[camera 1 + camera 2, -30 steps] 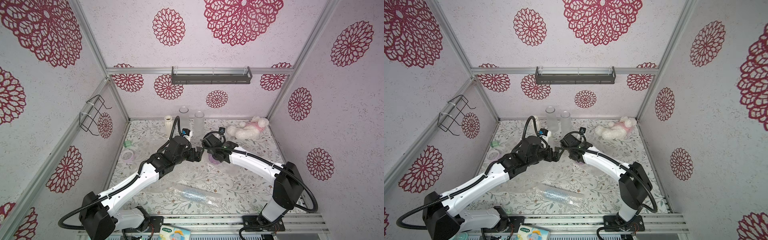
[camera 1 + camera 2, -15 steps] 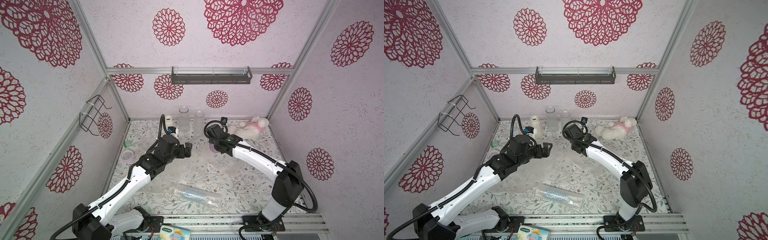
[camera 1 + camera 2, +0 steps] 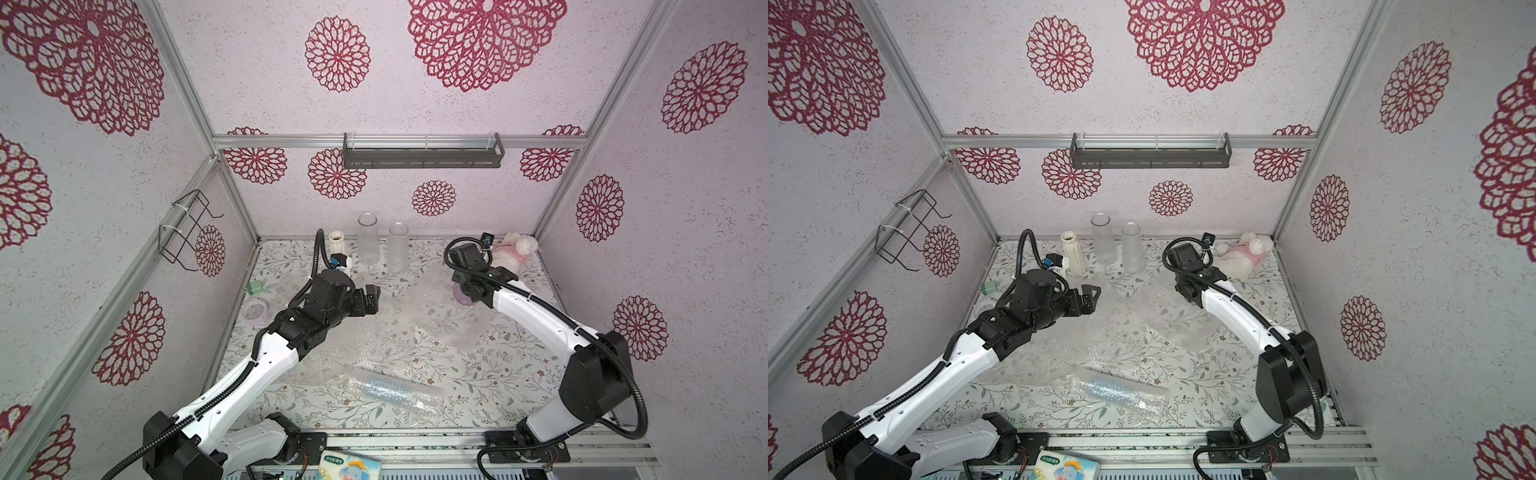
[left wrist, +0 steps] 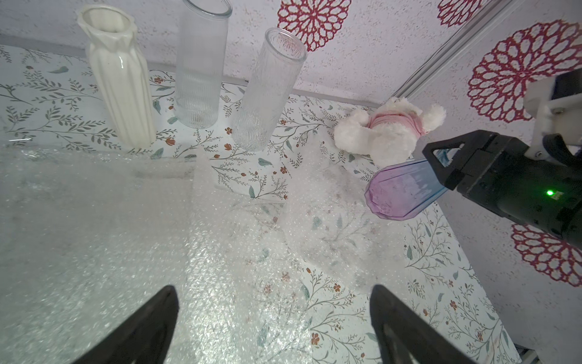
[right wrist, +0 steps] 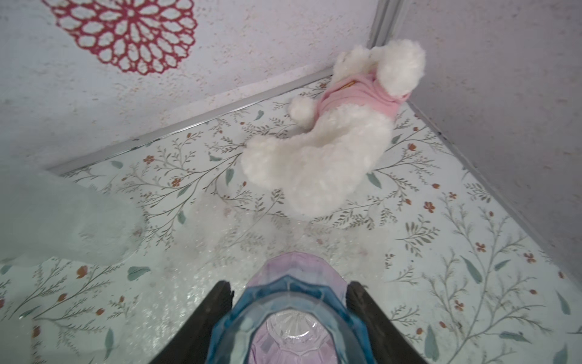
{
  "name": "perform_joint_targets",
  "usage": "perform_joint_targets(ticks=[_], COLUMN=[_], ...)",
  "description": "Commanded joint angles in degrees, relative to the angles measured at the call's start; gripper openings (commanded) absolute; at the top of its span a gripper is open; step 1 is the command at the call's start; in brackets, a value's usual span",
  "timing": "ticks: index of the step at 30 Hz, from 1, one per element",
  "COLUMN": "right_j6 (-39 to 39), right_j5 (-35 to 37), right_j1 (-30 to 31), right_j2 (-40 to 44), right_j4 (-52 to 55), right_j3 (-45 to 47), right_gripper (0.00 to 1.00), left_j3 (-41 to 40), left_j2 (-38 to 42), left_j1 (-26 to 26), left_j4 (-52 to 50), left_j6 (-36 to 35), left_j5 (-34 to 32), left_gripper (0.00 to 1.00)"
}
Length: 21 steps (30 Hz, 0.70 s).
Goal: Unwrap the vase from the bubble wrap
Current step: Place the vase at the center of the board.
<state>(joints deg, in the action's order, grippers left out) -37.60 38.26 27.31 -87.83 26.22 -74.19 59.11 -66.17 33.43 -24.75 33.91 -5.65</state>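
A faceted glass vase, blue at one end and purple at the other, is bare of wrap and lies tilted in my right gripper, which is shut on its blue end. In the left wrist view the vase hangs just above the table near the plush toy. In a top view only its purple end shows under the right arm. The bubble wrap lies spread flat on the table in the middle. My left gripper hovers open over the sheet, holding nothing; both top views show it.
A white ribbed vase and two clear glass cylinders stand at the back. A plush toy lies back right. A rolled bubble-wrap bundle lies near the front edge. A green box and tape roll sit at the left wall.
The two grippers were together at the middle; the left one has pulled back to the left, empty. The right one has carried the vase toward the back right, near the plush toy.
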Motion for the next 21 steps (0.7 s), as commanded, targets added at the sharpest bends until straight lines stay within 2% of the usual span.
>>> perform_joint_targets(ticks=[1, 14, 21], right_j6=[0.62, -1.63, -2.39], right_j5=[3.23, 1.6, 2.06], right_j1=[-3.37, -20.36, -24.37], right_j2=[6.58, 15.05, 12.34], right_j4=[-2.37, -5.25, -8.92], right_j3=[1.19, 11.43, 12.82], right_gripper=[0.58, 0.59, 0.58], left_j3=[0.67, 1.6, 2.23], left_j2=[-0.45, -0.54, -0.81], left_j1=[-0.56, -0.52, -0.56], left_j4=[0.67, 0.78, 0.5], left_j6=[0.16, 0.46, 0.22], left_j5=[0.77, 2.89, 3.39], left_gripper=[0.97, 0.97, 0.97])
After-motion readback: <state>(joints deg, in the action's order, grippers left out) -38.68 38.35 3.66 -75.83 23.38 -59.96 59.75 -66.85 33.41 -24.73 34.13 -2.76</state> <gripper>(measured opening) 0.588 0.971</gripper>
